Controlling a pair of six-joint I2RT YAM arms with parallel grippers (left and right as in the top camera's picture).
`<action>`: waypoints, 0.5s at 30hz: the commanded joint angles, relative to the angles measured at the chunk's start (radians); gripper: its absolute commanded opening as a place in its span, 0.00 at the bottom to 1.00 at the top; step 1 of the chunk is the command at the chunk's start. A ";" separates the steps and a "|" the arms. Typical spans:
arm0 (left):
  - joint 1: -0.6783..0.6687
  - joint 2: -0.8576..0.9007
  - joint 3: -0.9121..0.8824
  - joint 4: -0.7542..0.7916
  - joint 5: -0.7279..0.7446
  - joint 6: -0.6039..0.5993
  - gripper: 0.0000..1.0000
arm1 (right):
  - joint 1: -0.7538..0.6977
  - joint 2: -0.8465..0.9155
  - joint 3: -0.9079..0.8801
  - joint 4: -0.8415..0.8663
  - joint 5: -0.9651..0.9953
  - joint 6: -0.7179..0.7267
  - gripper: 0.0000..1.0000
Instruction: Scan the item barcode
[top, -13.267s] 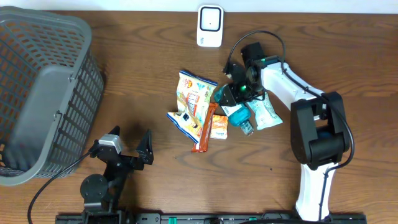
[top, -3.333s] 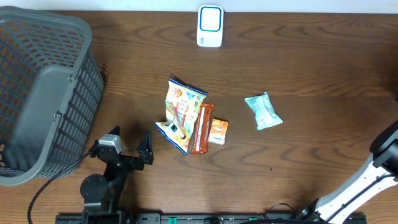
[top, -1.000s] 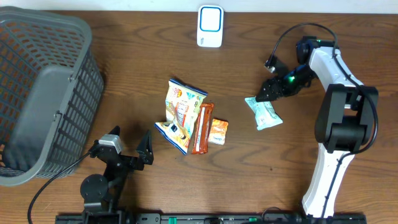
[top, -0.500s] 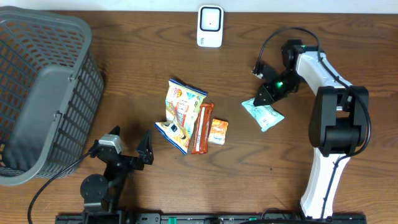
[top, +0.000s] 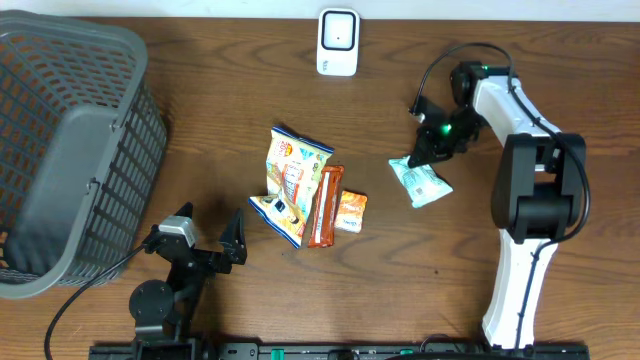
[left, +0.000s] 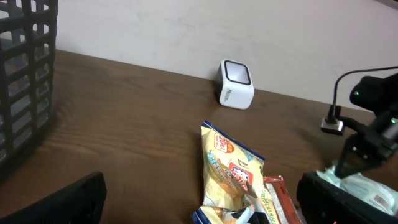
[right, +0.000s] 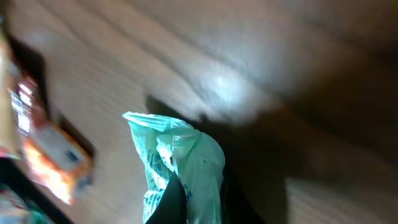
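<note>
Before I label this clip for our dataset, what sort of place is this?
Probably a mock shop checkout: a white barcode scanner, a grey shopping basket and loose snack packets on a wooden table.

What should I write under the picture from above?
Jaws of the right arm pinch the mint-green packet; the white scanner sits beyond.

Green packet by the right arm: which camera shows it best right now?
Overhead: the whole green packet is in view, with the right gripper shut on its upper edge. The right wrist view has it close but blurred; the left wrist view catches only a sliver.
</note>
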 joint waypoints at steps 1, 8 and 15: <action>0.005 0.000 -0.028 -0.011 0.016 0.002 0.98 | -0.003 -0.011 0.079 -0.019 -0.146 0.146 0.01; 0.005 0.000 -0.028 -0.011 0.016 0.002 0.98 | -0.009 -0.167 0.081 -0.025 -0.268 0.198 0.01; 0.005 0.000 -0.028 -0.011 0.016 0.002 0.98 | 0.025 -0.408 0.026 -0.042 -0.268 0.228 0.01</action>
